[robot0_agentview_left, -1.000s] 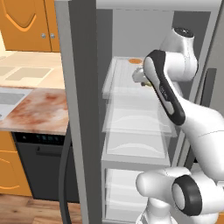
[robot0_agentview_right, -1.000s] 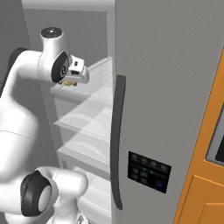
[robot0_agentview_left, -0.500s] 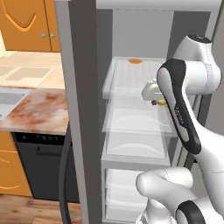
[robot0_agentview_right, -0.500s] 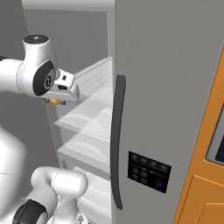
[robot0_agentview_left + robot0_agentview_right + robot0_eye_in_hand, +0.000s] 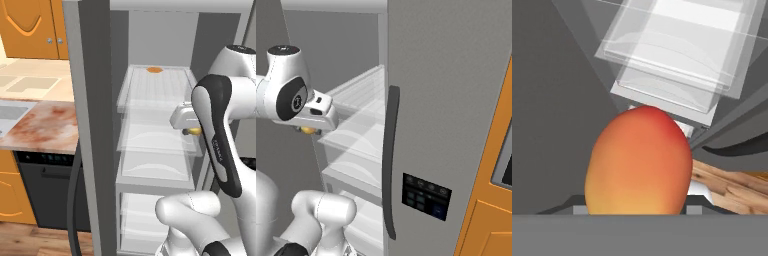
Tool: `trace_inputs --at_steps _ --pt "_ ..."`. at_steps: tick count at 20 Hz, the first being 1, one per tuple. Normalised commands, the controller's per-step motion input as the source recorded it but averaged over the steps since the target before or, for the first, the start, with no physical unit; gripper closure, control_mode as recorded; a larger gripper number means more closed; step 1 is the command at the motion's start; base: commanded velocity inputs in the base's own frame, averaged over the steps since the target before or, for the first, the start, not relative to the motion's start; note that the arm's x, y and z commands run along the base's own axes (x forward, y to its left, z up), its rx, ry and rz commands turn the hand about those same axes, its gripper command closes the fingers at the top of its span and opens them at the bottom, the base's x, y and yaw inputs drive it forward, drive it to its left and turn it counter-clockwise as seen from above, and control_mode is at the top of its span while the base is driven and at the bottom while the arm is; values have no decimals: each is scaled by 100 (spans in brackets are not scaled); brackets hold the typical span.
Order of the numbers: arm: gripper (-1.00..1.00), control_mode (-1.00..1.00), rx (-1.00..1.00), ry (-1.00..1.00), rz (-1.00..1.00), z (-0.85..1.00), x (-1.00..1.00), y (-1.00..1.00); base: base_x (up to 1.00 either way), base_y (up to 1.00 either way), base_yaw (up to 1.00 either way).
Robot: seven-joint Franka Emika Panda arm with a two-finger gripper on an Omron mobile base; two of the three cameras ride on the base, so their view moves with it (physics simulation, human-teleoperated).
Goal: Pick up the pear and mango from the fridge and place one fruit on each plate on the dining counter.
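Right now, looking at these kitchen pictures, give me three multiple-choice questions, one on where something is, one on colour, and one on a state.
1. Where is the mango?
A. on the top shelf
B. in the gripper, out in front of the fridge
C. on the floor

2. What colour is the fridge door handle?
A. dark
B. orange
C. white

3. What state is the fridge in?
A. closed
B. open
C. tipped over

Answers: 1 B, the hand view has the fruit close before the camera; 2 A, a long dark bar in the right base view; 3 B, glass shelves are exposed.
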Motion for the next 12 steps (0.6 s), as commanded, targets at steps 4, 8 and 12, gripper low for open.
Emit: trace_inputs --at_steps 4,8,12 --pt "100 -100 0 0 0 -1 0 0 0 0 0" --pt "100 -100 0 0 0 0 0 0 0 0 0" --pt "100 100 0 0 0 0 0 0 -12 0 0"
